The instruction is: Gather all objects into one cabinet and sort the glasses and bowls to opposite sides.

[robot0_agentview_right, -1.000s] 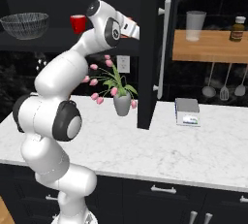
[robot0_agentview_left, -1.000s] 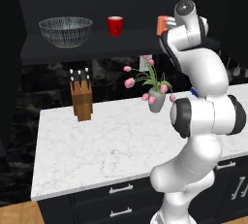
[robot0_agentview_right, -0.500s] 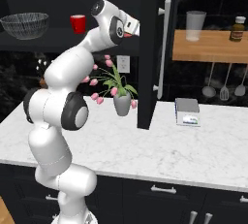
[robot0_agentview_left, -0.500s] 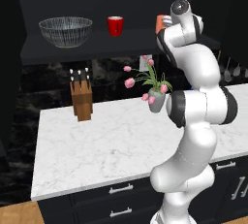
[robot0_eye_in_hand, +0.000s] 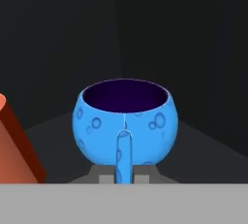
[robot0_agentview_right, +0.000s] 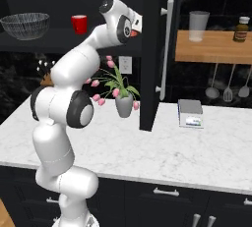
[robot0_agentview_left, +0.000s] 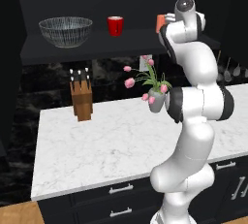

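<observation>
Inside the cabinet (robot0_agentview_left: 29,56), at the right end of its dark shelf, the arm has its hand pushed in, and the hand view looks straight at the blue cup (robot0_eye_in_hand: 125,121). The jaws are pressed nearly together, pinching the thin handle (robot0_eye_in_hand: 124,155) of this cup, which rises between the two tips at the bottom of that view. The cup is upright and its dark inside holds nothing. I cannot tell if its base touches the shelf or hangs just above it. I judge the handle was chosen because the round body is too wide for the jaws.

Just beside the blue cup, on the left of the hand view, stands the orange cup (robot0_eye_in_hand: 14,145); in the left base view it (robot0_agentview_left: 160,23) shows partly behind the wrist. Further left on the same shelf are the red cup (robot0_agentview_left: 115,25) and, at the left end, the mesh bowl (robot0_agentview_left: 65,30), well apart from each other; the bowl looks empty. So the bowl keeps one side and the cups collect toward the other, which seems to fit the sorting.

On the bench (robot0_agentview_left: 116,140) below stand the knife block (robot0_agentview_left: 81,99) and the vase of pink flowers (robot0_agentview_left: 154,98)
</observation>
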Motion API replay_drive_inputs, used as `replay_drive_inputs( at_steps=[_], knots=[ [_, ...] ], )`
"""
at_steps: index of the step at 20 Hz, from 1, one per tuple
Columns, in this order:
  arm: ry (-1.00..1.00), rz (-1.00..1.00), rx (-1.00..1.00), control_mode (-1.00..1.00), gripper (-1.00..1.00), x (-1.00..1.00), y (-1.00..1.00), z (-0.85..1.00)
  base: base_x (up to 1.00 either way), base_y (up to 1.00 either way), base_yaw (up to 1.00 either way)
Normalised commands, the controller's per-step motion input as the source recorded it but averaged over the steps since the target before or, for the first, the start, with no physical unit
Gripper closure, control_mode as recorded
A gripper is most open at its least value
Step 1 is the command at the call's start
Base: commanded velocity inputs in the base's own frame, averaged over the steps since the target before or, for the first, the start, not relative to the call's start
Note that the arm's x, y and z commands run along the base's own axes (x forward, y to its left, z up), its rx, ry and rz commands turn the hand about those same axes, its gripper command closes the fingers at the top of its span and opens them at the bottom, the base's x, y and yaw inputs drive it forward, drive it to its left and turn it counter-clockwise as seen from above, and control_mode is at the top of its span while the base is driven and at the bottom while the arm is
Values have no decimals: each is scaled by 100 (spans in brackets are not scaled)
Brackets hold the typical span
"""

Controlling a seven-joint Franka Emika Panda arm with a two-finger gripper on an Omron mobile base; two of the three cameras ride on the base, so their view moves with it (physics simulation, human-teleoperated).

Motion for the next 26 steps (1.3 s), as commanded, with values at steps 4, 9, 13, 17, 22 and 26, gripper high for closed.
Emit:
replay_drive_inputs(
  at_steps=[4,9,13,17,22,26],
  knots=[
    [0,0,0,-100,-100,0,0,-2,0,0,0],
    [0,0,0,-100,-100,0,0,0,0,0,0],
    [-1,0,0,-100,-100,-57,0,0,0,0,0],
    [-2,0,0,-100,-100,-100,5,0,0,0,0],
    [-8,5,0,-100,-100,-86,61,-14,0,0,0],
    [-1,27,0,-100,-100,-48,97,-12,0,0,0]
  ],
)
